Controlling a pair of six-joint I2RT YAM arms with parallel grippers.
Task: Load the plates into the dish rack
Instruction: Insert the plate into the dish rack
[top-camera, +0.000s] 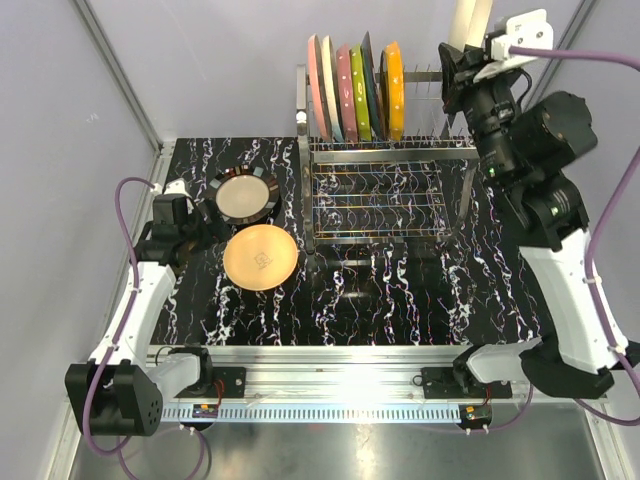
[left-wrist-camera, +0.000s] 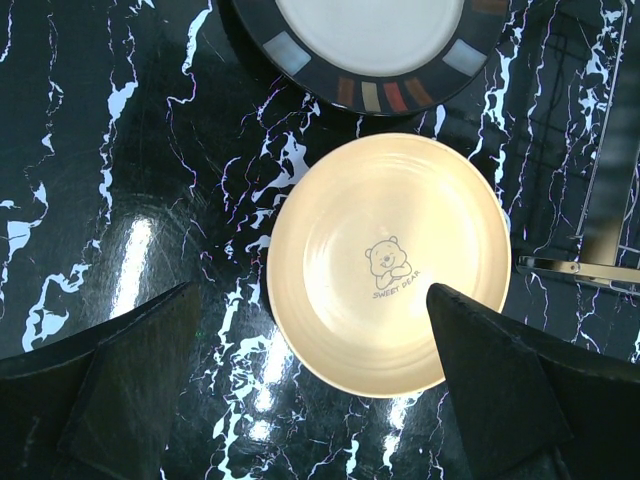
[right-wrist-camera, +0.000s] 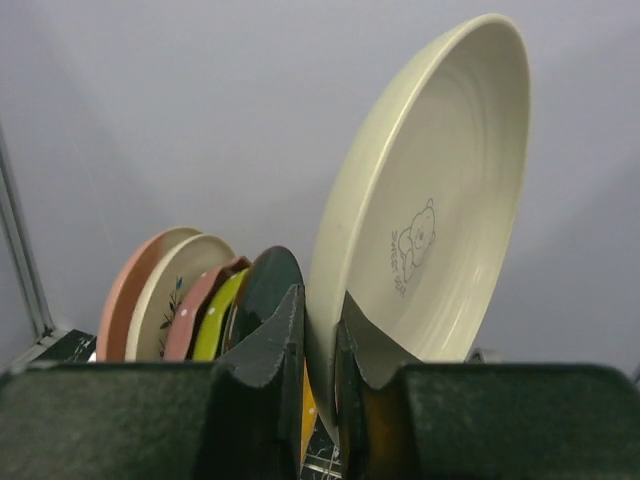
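Several plates (top-camera: 355, 88) stand upright in the back row of the metal dish rack (top-camera: 400, 152): pink, pale blue, dotted pink, green, teal and orange. High at the rack's right end, my right gripper (top-camera: 465, 55) (right-wrist-camera: 320, 340) is shut on the lower rim of a cream plate with a bear print (right-wrist-camera: 430, 200), held upright to the right of the orange plate (right-wrist-camera: 308, 410). Flat on the table lie a black-rimmed plate (top-camera: 246, 196) (left-wrist-camera: 370, 40) and a cream bear plate (top-camera: 260, 257) (left-wrist-camera: 388, 262). My left gripper (top-camera: 212, 222) (left-wrist-camera: 310, 380) hangs open beside that plate's left rim, holding nothing.
The rack's lower wire tier (top-camera: 380, 205) spreads forward onto the black marbled table (top-camera: 400, 290). A rack leg (left-wrist-camera: 600, 200) shows at the right of the left wrist view. A metal rail (top-camera: 330, 365) runs along the near edge. Grey walls enclose the back and sides.
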